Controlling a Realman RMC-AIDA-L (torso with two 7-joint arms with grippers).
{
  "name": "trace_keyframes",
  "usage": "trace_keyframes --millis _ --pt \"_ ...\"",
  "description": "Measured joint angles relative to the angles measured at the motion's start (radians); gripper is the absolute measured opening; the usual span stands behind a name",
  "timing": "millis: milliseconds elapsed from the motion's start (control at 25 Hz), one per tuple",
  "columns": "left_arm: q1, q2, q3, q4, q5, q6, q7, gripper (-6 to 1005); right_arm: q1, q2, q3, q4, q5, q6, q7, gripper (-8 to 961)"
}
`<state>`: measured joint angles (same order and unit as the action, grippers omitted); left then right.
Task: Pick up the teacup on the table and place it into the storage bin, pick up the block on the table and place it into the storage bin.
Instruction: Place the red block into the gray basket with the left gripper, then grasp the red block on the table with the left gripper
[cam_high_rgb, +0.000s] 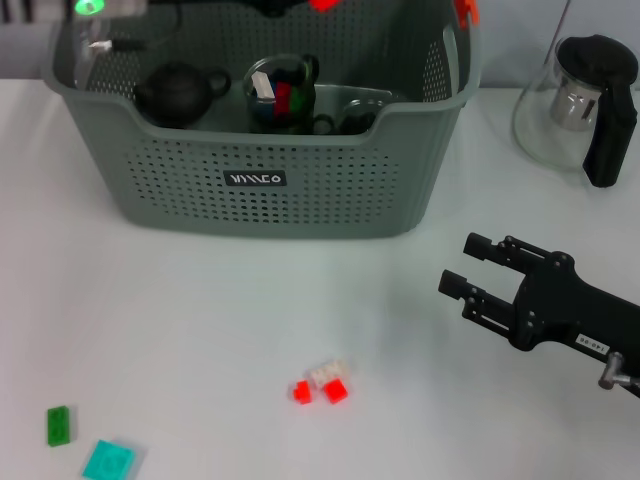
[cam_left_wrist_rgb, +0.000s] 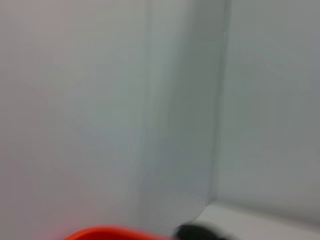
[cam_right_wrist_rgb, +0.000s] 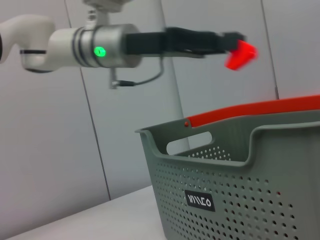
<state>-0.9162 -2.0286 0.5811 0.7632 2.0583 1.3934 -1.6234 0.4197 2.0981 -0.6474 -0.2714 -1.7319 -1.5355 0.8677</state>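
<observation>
1. Our left gripper (cam_right_wrist_rgb: 235, 42) hangs high above the storage bin (cam_high_rgb: 270, 205) at the top of the head view; in the right wrist view it grips a red block (cam_right_wrist_rgb: 240, 55) at its tip.
2. Our right gripper (cam_high_rgb: 465, 265) hovers over the table (cam_high_rgb: 150, 320) at the right of the head view, its two fingers spread apart with nothing between them.
3. We see the storage bin in the upper middle, holding a dark teapot (cam_high_rgb: 175, 90) and a glass cup (cam_high_rgb: 280, 92) with coloured pieces inside.
4. On the table in front of it lie a red and white block cluster (cam_high_rgb: 325, 382) at the lower middle, and a green block (cam_high_rgb: 58, 425) and a teal block (cam_high_rgb: 108, 462) at the lower left.
5. At the upper right stands a glass pitcher (cam_high_rgb: 585, 105).
</observation>
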Motion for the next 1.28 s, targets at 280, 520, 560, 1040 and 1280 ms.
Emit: trace_keyframes --millis 280,520,560,1040,1280 --pt "0.027 -0.066 0.315 0.024 0.068 -0.461 -0.030 232 0.006 0.000 0.001 -0.001 0.001 -0.006 0.000 638" --pt "0.037 -0.089 0.343 0.017 0.149 -0.581 -0.032 242 0.007 -0.001 0.009 0.000 0.002 -0.007 0.001 638" --pt "0.037 -0.087 0.343 0.012 0.154 -0.588 -0.034 244 0.007 -0.001 0.010 0.000 0.002 -0.008 0.001 638" --pt "0.049 -0.120 0.344 0.030 0.189 -0.661 -0.076 371 0.005 -0.002 0.012 0.000 0.002 -0.003 0.001 638" --pt "0.259 -0.137 0.341 0.272 -0.015 -0.343 -0.061 548 -0.007 -0.003 0.021 0.000 0.003 -0.001 0.001 638"
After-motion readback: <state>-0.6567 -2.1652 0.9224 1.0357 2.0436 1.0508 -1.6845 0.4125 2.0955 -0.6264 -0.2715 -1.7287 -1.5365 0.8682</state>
